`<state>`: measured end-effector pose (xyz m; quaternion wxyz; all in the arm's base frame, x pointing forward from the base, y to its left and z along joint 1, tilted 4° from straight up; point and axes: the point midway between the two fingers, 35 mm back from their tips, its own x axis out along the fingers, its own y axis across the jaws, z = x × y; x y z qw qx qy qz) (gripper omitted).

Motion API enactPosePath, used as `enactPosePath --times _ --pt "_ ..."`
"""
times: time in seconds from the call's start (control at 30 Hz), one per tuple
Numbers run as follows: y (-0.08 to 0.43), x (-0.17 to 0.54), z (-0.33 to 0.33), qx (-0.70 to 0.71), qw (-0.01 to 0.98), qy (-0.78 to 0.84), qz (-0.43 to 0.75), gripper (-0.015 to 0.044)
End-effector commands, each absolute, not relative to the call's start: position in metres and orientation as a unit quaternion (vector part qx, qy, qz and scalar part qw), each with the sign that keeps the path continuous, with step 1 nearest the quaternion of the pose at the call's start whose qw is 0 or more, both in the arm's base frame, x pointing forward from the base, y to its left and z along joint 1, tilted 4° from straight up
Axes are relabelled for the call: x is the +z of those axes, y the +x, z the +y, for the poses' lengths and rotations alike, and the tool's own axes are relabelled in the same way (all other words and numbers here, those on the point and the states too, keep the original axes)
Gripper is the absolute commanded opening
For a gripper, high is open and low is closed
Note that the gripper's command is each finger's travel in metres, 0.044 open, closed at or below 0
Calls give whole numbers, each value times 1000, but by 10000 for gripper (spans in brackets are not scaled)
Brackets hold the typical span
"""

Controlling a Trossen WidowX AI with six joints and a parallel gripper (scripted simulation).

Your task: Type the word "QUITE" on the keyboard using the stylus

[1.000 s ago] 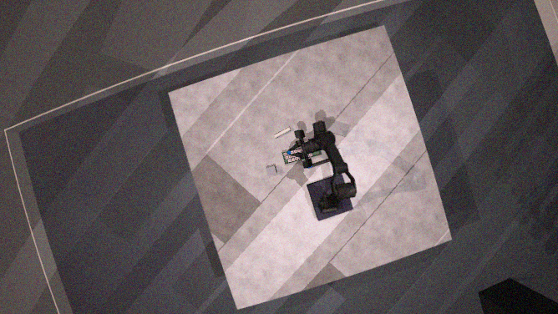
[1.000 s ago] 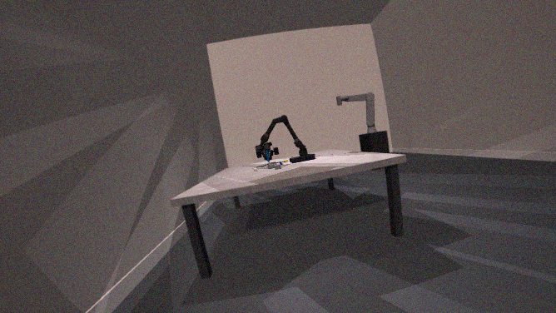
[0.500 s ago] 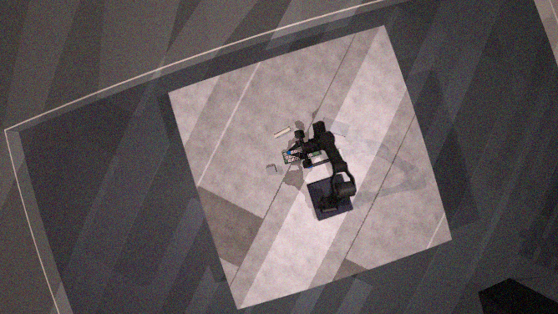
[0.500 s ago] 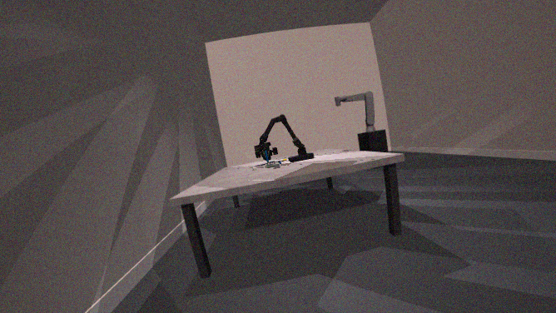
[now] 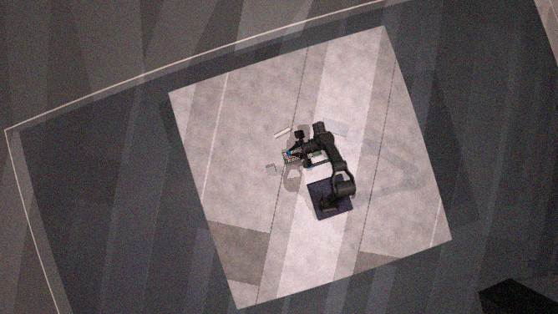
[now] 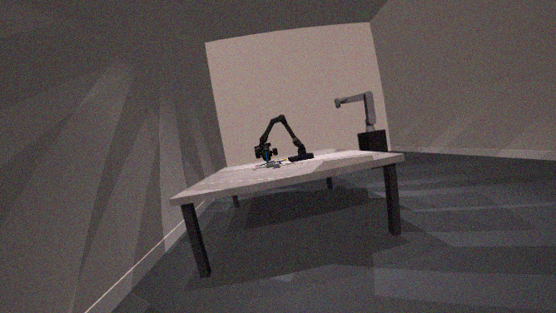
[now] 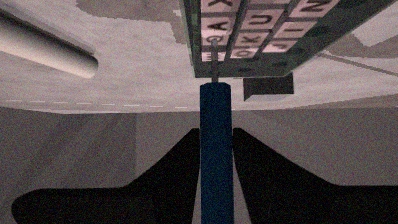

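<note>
My arm is matte black throughout, with slim angular links, rounded, barrel-like joints and a forked, open bracket close to its thick shoulder, which sits on a dark navy square base plate inward from the tabletop's edges. My two black fingers are smooth, broad and flat toward the outside, slanting to narrow, blunt tips, and dark, blocky knobs stick out around my wrist.
</note>
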<state>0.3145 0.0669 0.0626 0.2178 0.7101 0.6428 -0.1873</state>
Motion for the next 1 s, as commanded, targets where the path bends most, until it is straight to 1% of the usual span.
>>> enactPosePath --times 0.0,0.27,0.5,0.73,0.87,0.93,0.97 --pt "313 62 67 -186 217 710 644 81" --pt "313 66 67 -185 217 710 644 81" --pt "311 98 69 -185 217 710 644 81" --pt "311 96 69 -185 221 709 644 84" --pt "311 96 69 -185 221 709 644 58" --pt "309 97 67 -185 220 709 644 5" --pt "308 97 65 -185 220 709 644 0"
